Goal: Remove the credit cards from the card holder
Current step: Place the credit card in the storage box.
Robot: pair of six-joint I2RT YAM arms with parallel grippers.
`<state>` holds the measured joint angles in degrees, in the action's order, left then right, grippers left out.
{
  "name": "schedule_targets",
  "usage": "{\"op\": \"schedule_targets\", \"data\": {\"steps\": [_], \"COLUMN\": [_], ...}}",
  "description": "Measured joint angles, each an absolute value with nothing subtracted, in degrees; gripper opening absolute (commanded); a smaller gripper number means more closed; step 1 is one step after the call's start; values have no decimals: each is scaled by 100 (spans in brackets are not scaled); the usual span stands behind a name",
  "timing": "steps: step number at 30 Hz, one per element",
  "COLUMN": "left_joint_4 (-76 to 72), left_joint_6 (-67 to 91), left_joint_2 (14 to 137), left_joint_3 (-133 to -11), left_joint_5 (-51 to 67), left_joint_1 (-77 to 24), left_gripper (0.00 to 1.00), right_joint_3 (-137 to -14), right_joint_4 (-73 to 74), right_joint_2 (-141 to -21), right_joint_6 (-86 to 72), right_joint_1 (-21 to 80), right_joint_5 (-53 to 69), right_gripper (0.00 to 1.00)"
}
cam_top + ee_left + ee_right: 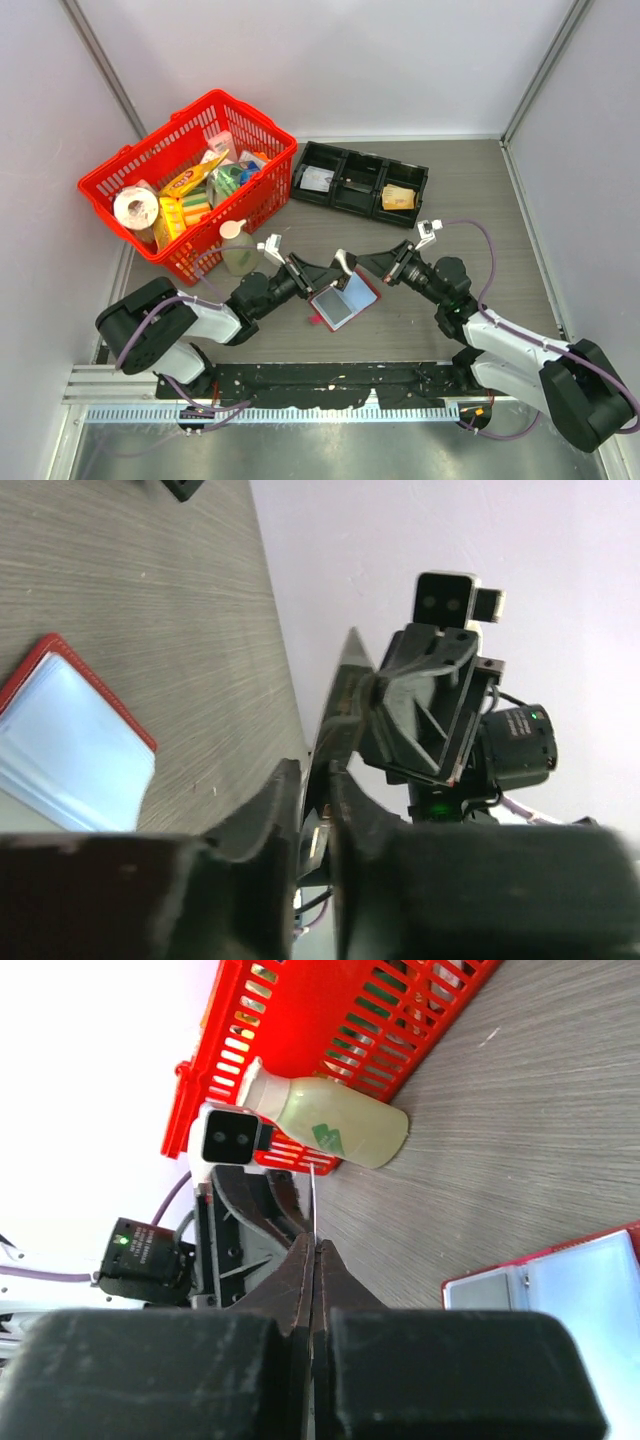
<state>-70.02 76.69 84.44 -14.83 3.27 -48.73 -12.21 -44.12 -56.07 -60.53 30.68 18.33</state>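
Note:
The card holder [345,300] lies open on the table between the arms, dark red with pale blue-grey sleeves; it also shows in the left wrist view [70,745] and the right wrist view [560,1280]. One thin greyish credit card [343,260] hangs edge-on in the air above it. My right gripper [362,262] is shut on that card [312,1200]. My left gripper [335,266] faces it from the left, its jaws a little apart with the card's other edge [340,705] in the gap.
A red basket [190,180] of groceries stands at the back left, with a pale bottle [238,252] standing against its front. A black three-compartment tray [360,165] at the back holds a tan-yellow wad [398,197] and a pale flat item [317,180].

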Motion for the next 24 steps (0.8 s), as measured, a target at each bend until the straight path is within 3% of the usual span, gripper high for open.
{"op": "schedule_targets", "data": {"steps": [1, 3, 5, 9, 19, 24], "left_joint_4": [-7094, -7282, -7395, -7290, -6143, -5498], "left_joint_6": [7695, 7736, 7703, 7550, 6543, 6034], "left_joint_2": [8464, 8464, 8462, 8394, 7548, 7120], "left_joint_3": [-1459, -1409, -1354, -1291, -1555, -1780], "left_joint_5": [336, 373, 381, 480, 1553, 2008], "left_joint_1": [-4873, -4873, -4873, -4860, -4825, -4825], "left_gripper": [2, 0, 0, 0, 0, 0], "right_joint_3": [-1221, -1221, -1249, -1590, -3033, -3260], "right_joint_4": [-4392, -4263, -3994, -3035, -880, -268], "right_joint_2": [-5629, -5638, -5616, -5387, -5352, -5513], "right_joint_6": [-6031, -5959, -5811, -5205, -3164, -2504], "right_joint_1": [3057, 3037, 3024, 2926, 2600, 2600], "right_joint_5": [1846, 1865, 1949, 2237, 3588, 4283], "right_gripper": [11, 33, 47, 66, 70, 60]}}
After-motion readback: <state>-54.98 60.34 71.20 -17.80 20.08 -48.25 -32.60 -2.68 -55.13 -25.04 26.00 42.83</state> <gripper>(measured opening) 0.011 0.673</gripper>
